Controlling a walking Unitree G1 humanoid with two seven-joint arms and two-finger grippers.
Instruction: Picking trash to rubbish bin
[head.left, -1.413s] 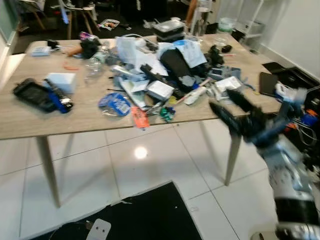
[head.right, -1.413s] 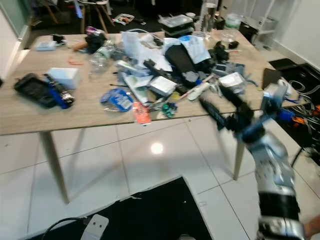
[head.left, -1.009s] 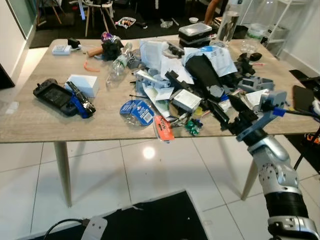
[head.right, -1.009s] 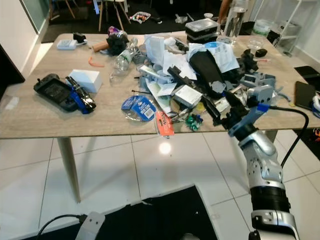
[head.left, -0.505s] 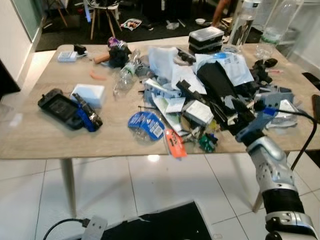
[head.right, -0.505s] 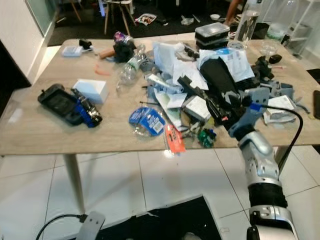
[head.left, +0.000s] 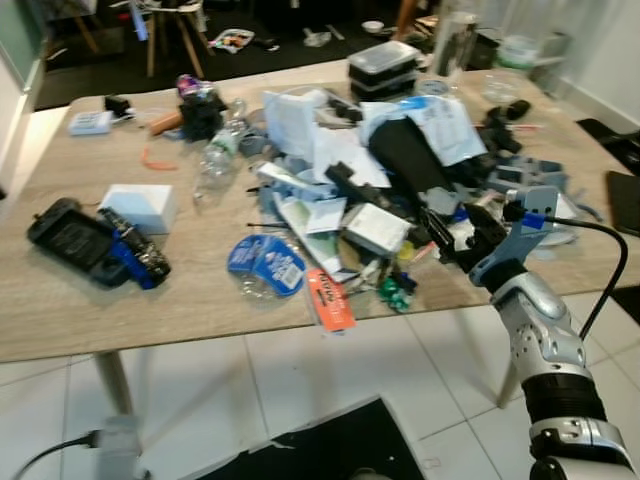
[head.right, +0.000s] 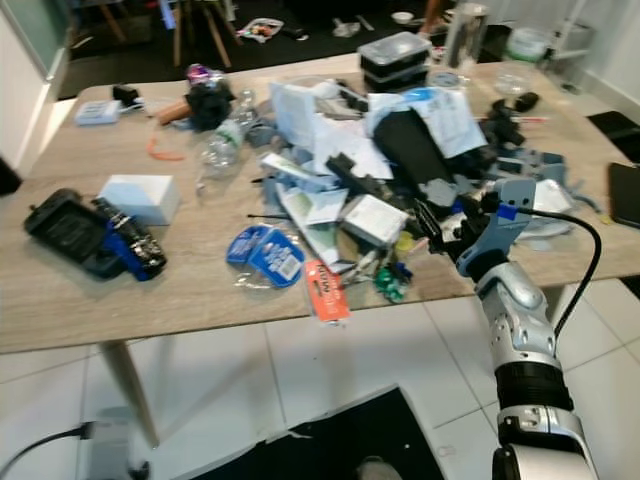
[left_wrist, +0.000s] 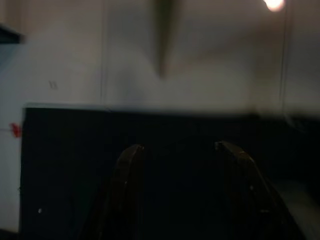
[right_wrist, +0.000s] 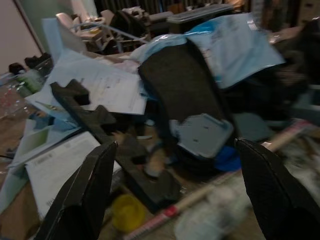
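A heap of trash (head.left: 370, 170) covers the middle of the wooden table (head.left: 60, 320): papers, a black cloth (head.left: 405, 155), a white carton (head.left: 372, 228), a clear bottle (head.left: 213, 155), a blue wrapper (head.left: 262, 262), an orange packet (head.left: 328, 298) at the front edge and a green scrap (head.left: 393, 290). My right gripper (head.left: 447, 225) hovers open over the heap's near right side. In the right wrist view its fingers (right_wrist: 80, 200) spread wide around black foam pieces (right_wrist: 115, 145), a yellow cap (right_wrist: 125, 212) and a grey plastic piece (right_wrist: 205, 135). My left gripper (left_wrist: 177, 147) hangs open over a black mat.
A black game controller (head.left: 75, 238) and a white box (head.left: 138, 207) lie on the table's left part. Stacked black containers (head.left: 383, 62) and bottles stand at the back. A black mat (head.left: 330, 450) lies on the tiled floor.
The camera has come closer to the table. My right gripper has moved from in front of the table edge to over the heap's near right side.
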